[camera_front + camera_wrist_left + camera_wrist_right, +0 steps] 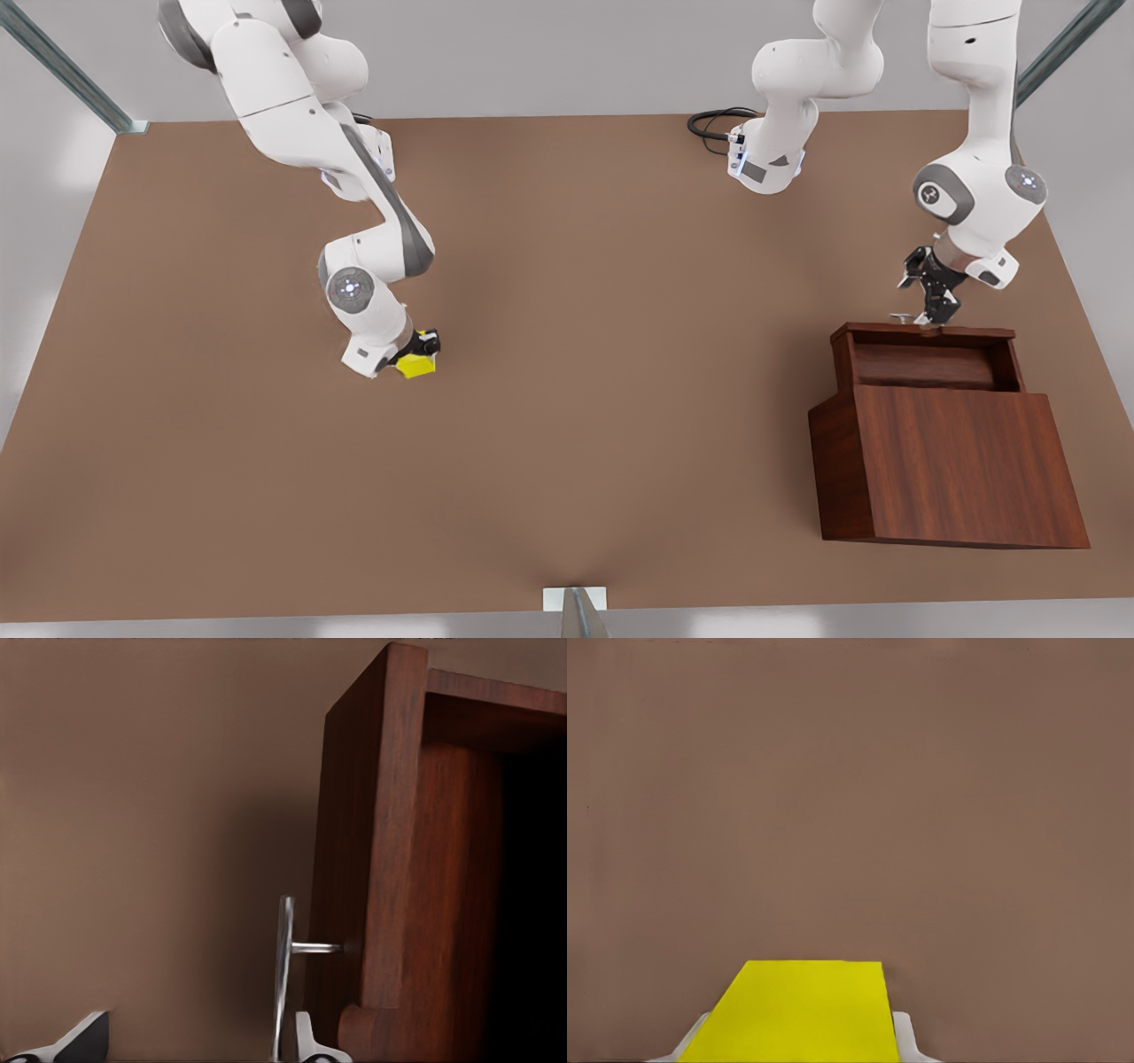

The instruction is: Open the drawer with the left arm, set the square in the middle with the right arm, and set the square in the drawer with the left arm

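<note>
While my left gripper (pixel 932 312) sits with its jaws spread by the handle (pixel 283 974) of the pulled-out drawer (pixel 930 359), my right gripper (pixel 423 347), well away from that cabinet (pixel 957 470), pinches the square (pixel 415 363) low on the table (pixel 620 399), I guess ready to carry it toward the middle.

Desk (pixel 567 443): matt brown, smooth, unmarked. Cabinet (pixel 957 470): dark reddish-brown wood grain with a faint satin sheen; the drawer (pixel 930 350) matched it. Handle (pixel 283 974): thin bar of bright polished silver metal. Square (pixel 416 363): plain yellow, smooth, flat matt faces. Arms: glossy white shells with grey joint covers. Left tool (pixel 930 310) and right tool (pixel 423 347): black and matt-looking. Frame posts (pixel 62 66): brushed grey metal.
</note>
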You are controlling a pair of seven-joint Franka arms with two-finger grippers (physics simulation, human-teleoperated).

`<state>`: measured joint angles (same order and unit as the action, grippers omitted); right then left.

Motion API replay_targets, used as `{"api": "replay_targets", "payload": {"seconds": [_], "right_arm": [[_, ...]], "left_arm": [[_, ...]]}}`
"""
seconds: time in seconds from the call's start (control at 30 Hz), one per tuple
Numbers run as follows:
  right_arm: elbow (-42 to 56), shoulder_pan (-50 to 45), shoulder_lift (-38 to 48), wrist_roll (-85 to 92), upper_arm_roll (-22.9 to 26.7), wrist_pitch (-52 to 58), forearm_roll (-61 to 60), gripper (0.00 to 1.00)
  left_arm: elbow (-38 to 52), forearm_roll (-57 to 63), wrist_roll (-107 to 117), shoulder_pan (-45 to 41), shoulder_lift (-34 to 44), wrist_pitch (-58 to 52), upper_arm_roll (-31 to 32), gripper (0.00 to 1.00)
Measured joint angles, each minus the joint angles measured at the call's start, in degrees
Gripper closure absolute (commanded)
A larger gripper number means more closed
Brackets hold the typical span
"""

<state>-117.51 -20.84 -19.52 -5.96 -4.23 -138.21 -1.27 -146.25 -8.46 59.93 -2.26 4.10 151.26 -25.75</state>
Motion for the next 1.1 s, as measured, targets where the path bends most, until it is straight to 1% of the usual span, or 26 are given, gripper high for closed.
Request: {"api": "replay_targets", "payload": {"seconds": [0.17,0.2,0.27,0.3,0.33,0.4,0.47,0.53,0.6,0.63,0.67,0.7,0.73,0.8,0.87,0.9,0.93,1.0,1.03,1.07,1.1], "right_arm": [[16.1,-13.1,-9.5,0.3,-1.1,1.7,5.0,0.35],[21.6,-16.3,-12.3,0.1,-1.1,3.2,5.2,0.35],[26.3,-19.4,-16.0,-1.3,-1.1,3.4,3.8,0.35],[30.4,-22.0,-19.0,-4.6,-1.1,3.5,3.9,0.35],[35.5,-23.6,-22.3,-5.1,-1.1,4.0,4.0,0.35],[40.6,-25.9,-26.0,-6.3,-2.0,3.8,4.7,0.35],[49.4,-28.0,-32.9,-8.5,-2.2,3.5,4.6,0.35],[53.2,-29.0,-36.5,-9.7,-2.1,3.3,4.8,0.35],[53.2,-29.7,-37.5,-9.7,-2.1,2.5,4.8,0.28],[53.1,-30.6,-38.0,-9.8,-2.0,1.5,4.9,0.03],[53.0,-30.7,-38.1,-9.8,-1.8,1.5,6.7,0.0],[52.7,-30.8,-38.1,-9.8,-1.8,1.5,8.2,0.0],[52.6,-30.8,-38.0,-9.8,-1.8,1.5,8.3,0.0],[52.4,-30.8,-37.9,-9.9,-1.8,1.5,8.3,0.0],[52.2,-30.8,-36.9,-9.7,-1.5,1.9,8.3,0.0],[49.7,-30.6,-33.4,-9.6,-0.7,2.3,8.0,0.0],[46.4,-30.0,-28.2,-9.5,0.1,2.4,7.5,0.0],[31.7,-24.7,-13.0,-9.5,1.2,2.6,7.3,0.0],[24.0,-20.4,-5.3,-9.6,2.2,2.7,7.3,0.0],[18.5,-13.6,2.0,-9.2,3.2,8.4,7.4,0.0],[18.1,-7.8,5.6,-9.1,3.3,18.7,7.4,0.0]], "left_arm": [[-0.9,1.1,0.0,-0.1,1.7,-1.7,-0.4,0.0],[-1.5,1.4,0.0,-0.1,2.6,-1.9,-0.4,0.0],[-1.4,3.8,0.4,-0.9,5.8,-6.1,-2.3,0.0],[-0.6,5.1,0.3,-2.6,6.7,-6.6,-2.5,0.0],[3.4,6.5,0.3,-3.9,6.6,-10.8,-2.4,0.0],[11.2,9.6,-4.5,-6.2,5.9,-19.1,-2.2,0.0],[18.8,11.4,-18.2,-8.1,3.1,-24.0,-2.0,0.0],[24.5,12.1,-29.4,-10.2,-0.3,-26.4,-1.9,0.0],[32.3,10.4,-41.2,-13.7,-5.4,-32.0,-2.4,0.0],[35.8,9.2,-44.6,-15.3,-7.8,-34.6,-2.5,0.0],[40.4,8.3,-48.9,-16.9,-10.8,-38.3,-2.9,0.0],[41.8,7.6,-50.9,-19.2,-12.1,-39.2,-3.7,0.0],[42.5,7.0,-51.1,-19.9,-12.5,-39.2,-3.2,0.0],[45.0,5.9,-51.1,-19.4,-13.3,-39.2,0.0,0.0],[49.3,5.2,-51.0,-21.1,-16.8,-39.3,1.2,0.0],[49.5,5.0,-51.1,-21.1,-17.1,-39.2,2.2,0.0],[49.9,4.8,-51.1,-20.7,-17.1,-39.2,3.5,0.0],[50.8,4.8,-51.0,-20.9,-17.2,-39.3,9.3,0.0],[50.7,4.9,-52.8,-21.3,-17.7,-39.3,11.4,0.0],[50.7,5.0,-54.4,-20.9,-18.1,-39.3,14.4,0.0],[50.7,5.0,-54.4,-21.2,-18.4,-39.3,17.0,0.0]]}}
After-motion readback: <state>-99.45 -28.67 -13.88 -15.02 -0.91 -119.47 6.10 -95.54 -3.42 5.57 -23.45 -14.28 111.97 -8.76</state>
